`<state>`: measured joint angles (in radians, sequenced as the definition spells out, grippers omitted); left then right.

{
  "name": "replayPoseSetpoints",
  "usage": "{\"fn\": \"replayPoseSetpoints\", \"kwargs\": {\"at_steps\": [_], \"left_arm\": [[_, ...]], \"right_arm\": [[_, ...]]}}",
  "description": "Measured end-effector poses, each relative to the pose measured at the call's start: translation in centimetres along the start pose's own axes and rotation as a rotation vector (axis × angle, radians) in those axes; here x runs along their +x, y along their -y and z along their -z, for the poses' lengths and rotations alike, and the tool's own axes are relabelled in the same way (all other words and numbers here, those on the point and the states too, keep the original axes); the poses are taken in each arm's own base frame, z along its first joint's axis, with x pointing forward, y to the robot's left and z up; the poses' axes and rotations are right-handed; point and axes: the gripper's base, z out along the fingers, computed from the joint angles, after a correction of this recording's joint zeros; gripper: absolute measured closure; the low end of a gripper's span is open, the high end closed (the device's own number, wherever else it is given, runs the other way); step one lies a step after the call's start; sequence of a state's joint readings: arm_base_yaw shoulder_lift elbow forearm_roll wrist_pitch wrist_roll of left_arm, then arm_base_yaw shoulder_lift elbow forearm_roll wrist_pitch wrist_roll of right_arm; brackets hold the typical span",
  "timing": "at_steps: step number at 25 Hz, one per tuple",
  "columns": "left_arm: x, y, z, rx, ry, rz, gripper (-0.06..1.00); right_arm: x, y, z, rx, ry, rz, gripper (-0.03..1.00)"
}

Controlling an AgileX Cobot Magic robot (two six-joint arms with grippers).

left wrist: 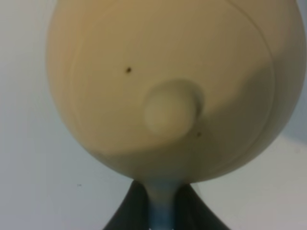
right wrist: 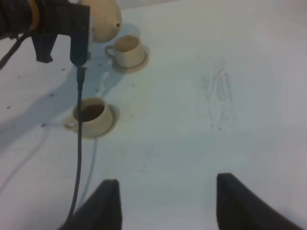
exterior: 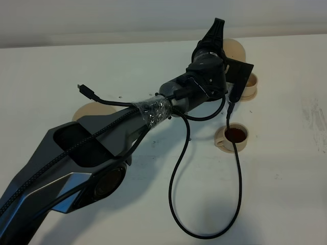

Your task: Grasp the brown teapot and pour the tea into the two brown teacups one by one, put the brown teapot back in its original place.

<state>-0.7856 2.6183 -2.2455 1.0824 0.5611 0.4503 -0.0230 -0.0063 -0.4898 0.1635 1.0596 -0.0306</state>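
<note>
My left gripper (exterior: pixel 217 31) is shut on the loop handle of the brown teapot (exterior: pixel 236 48) and holds it off the table at the back, just behind the far teacup (exterior: pixel 251 84). In the left wrist view the teapot (left wrist: pixel 168 81) fills the frame with its lid knob facing the camera, and the fingers (left wrist: pixel 136 211) clamp the handle. The near teacup (exterior: pixel 236 136) holds dark tea. Both cups stand on small saucers. The far cup (right wrist: pixel 127 50), near cup (right wrist: pixel 93 114) and teapot (right wrist: pixel 103 19) also show in the right wrist view. The big saucer (exterior: pixel 92 109) lies at the left, partly behind the arm. My right gripper (right wrist: pixel 168 206) is open and empty.
The left arm (exterior: pixel 153 109) stretches from the bottom left across the table, and its black cable (exterior: pixel 237 189) loops down over the near cup. Its wrist camera mount (exterior: pixel 239 71) covers part of the far cup. A scuffed patch (right wrist: pixel 218 96) marks the white table at the right.
</note>
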Motion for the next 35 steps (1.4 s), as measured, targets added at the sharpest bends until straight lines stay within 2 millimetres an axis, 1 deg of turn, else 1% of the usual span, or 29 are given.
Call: {"fn": "replayPoseSetpoints", "kwargs": {"at_steps": [5, 35], "left_arm": [[-0.29, 0.36, -0.17, -0.005, -0.003, -0.022, 0.84], [-0.22, 0.0, -0.16, -0.045, -0.012, -0.072, 0.84]], "right_arm": [[0.0, 0.0, 0.0, 0.0, 0.0, 0.0, 0.5], [0.0, 0.0, 0.0, 0.0, 0.0, 0.0, 0.5]]}}
